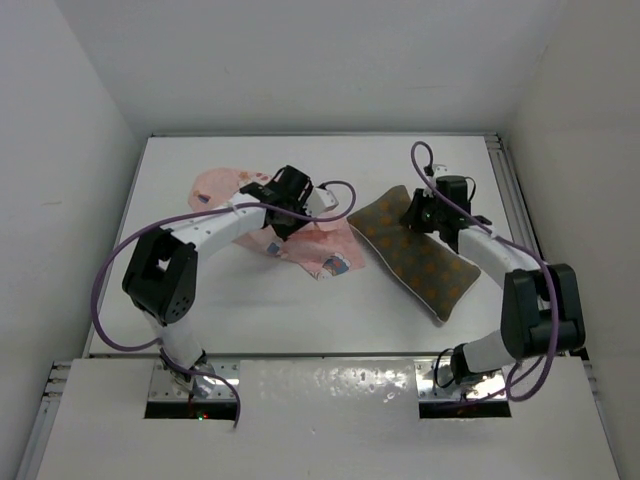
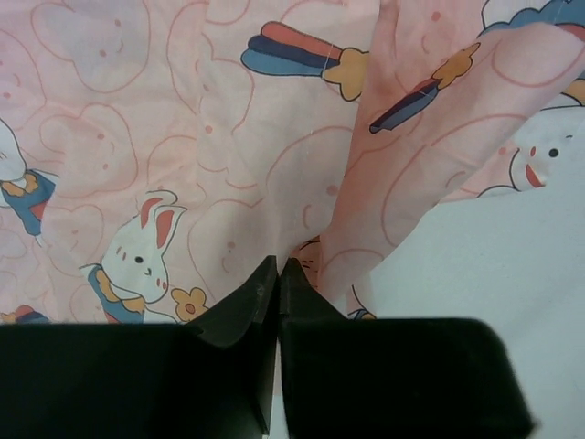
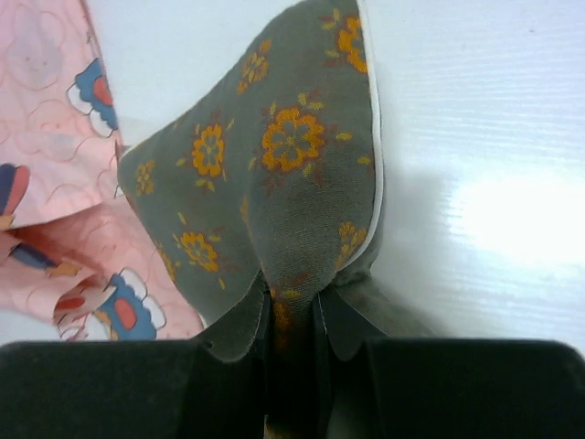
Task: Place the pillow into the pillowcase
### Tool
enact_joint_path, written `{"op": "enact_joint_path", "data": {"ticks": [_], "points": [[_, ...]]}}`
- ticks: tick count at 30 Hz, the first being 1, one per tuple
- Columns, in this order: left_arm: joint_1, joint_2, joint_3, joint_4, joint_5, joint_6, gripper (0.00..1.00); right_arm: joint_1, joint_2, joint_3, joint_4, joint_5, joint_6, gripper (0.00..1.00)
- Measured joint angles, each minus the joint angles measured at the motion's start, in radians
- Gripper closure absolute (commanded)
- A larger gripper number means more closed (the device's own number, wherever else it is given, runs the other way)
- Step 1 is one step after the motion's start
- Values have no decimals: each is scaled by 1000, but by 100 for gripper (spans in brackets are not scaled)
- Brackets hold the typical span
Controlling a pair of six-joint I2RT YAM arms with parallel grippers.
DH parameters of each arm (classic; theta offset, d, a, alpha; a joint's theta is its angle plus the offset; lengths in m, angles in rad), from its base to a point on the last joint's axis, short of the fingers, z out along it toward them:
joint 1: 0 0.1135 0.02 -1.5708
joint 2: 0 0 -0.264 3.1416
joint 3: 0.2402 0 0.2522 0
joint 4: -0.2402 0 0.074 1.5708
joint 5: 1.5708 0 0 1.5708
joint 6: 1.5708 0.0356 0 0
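The left gripper (image 2: 278, 272), pressed nearly together, pinches a fold of the pillowcase (image 2: 228, 137), bunched on the surface (image 1: 300, 310) left of centre. The right gripper (image 3: 292, 306) clamps the far edge of the pillow (image 1: 425, 265), which lies to the right, just beside the pillowcase.

Top view high over table (image 1: 300, 310); wrist views close above pillowcase (image 2: 274, 137), pillow (image 3: 292, 155).
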State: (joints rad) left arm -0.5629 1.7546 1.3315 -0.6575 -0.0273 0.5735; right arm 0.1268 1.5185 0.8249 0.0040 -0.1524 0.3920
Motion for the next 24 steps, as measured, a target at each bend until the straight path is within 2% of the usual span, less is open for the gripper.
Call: {"op": "enact_joint_path", "data": {"ticks": [7,11,17,24], "points": [[-2,0,73,-23,-14,-67,100,14,-217,-51,-81,-34,-36,100],[-2,0,126,-37,-1,-112,100,84,-281,-56,-101,-64,-50,100],[-2,0,135,-63,40,-155,100,231,-230,-84,-8,-120,14,100],[-2,0,134,-72,45,-168,100,398,-33,-72,101,-166,76,100]]}}
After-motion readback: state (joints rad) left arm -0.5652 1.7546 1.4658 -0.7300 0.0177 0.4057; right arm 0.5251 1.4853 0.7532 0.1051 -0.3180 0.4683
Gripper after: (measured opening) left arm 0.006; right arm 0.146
